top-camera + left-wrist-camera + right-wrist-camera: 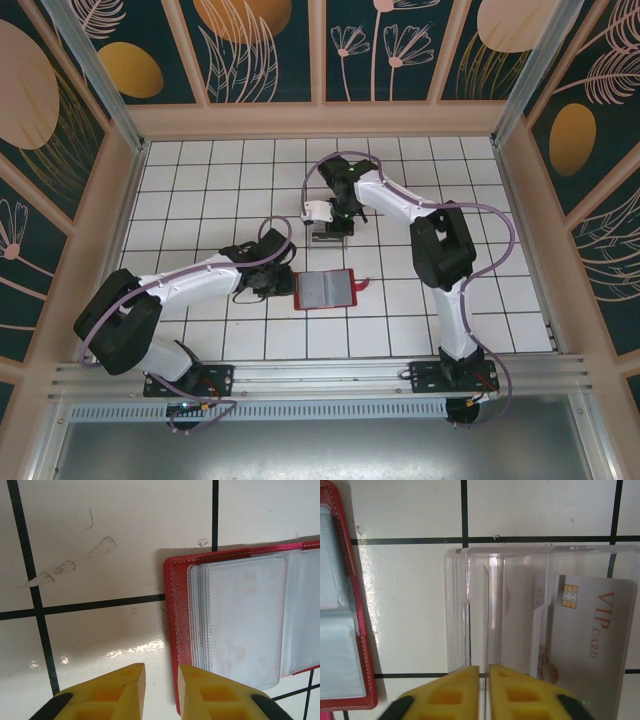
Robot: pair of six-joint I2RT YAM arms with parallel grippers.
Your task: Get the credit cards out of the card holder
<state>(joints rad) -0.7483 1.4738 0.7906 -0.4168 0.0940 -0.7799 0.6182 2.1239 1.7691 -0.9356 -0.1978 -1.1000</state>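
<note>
Card holder: The card holder [325,289] is laid open and flat on the tiled table [200,190], near the middle between the two arms, with its closing tab [362,287] turned out on the right side.
Sleeves: A stack of clear sleeves [245,625] is seen inside the red cover in the left wrist view. A pale card may be tucked in the front one, but the plastic is too cloudy for this to be confirmed.
Left gripper: The left gripper [161,692] is held low at the holder's left edge. Its fingers are set narrowly apart, bare tile is seen through the gap, and the red cover's edge is met just at the inner face of the right-hand finger.
Clear tray: The clear tray [457,610] is placed just beyond the holder, parted from it by a strip of tile.
Credit card: A grey credit card [590,630] marked VIP, with a gold chip, is lain flat inside the tray.
Right gripper: The right gripper [484,690] is poised over the tray's near rim with only a thin slit left between the fingers. Whether a clear rib of the tray is pinched there cannot be told.
</note>
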